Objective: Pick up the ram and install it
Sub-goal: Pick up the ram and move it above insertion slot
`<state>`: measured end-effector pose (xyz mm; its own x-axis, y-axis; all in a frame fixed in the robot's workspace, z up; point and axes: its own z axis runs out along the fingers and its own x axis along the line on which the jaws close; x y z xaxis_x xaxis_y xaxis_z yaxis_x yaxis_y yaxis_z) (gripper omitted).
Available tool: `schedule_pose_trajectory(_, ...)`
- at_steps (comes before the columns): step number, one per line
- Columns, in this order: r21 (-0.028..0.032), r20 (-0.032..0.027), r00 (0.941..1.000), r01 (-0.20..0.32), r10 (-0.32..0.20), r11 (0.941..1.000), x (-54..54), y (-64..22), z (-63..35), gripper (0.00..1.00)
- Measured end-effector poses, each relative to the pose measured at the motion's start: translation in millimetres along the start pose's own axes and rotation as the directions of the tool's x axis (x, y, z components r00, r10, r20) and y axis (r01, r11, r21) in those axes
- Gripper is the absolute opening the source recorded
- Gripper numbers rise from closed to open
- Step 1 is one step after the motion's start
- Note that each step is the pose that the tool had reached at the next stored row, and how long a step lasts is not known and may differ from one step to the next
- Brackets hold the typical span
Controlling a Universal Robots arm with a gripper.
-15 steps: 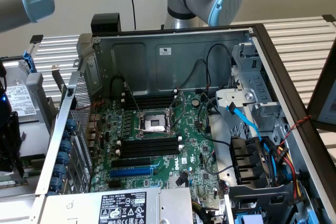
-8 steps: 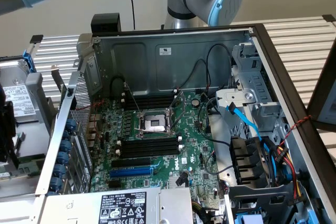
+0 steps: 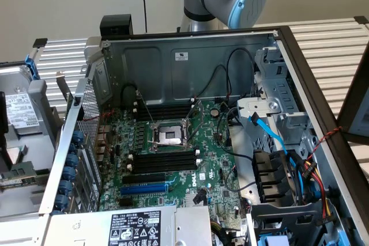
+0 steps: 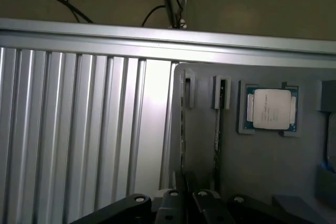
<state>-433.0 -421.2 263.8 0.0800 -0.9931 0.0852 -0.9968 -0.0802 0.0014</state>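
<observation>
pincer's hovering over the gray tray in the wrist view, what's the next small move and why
Probably lift the held ram stick clear of the tray and carry it toward the motherboard. One stick stands on edge in the gray tray beside the processor, with the other already in the pincer, and the black memory slots look empty, so carrying the held one to a slot seems the step due.

We see the ram (image 4: 216,129) edge-on as a thin dark-green strip, standing upright on its long edge in a narrow slot of the grey tray (image 4: 262,166). What looks like a second stick (image 4: 182,129) is held parallel in the pincer, just beside the tray's wall.
</observation>
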Motion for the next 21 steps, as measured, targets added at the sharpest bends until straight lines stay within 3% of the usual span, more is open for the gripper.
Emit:
schedule_pose_trajectory(16, -0.0012, 0.0001, 0.9999, -0.015, 0.015, 0.9999, 6.2, 0.1, -72.4, 0.13)
schedule_pose_trajectory(21, -0.001, 0.0001, 0.9999, -0.015, 0.015, 0.9999, 6.3, 0.0, -73.3, 0.13)
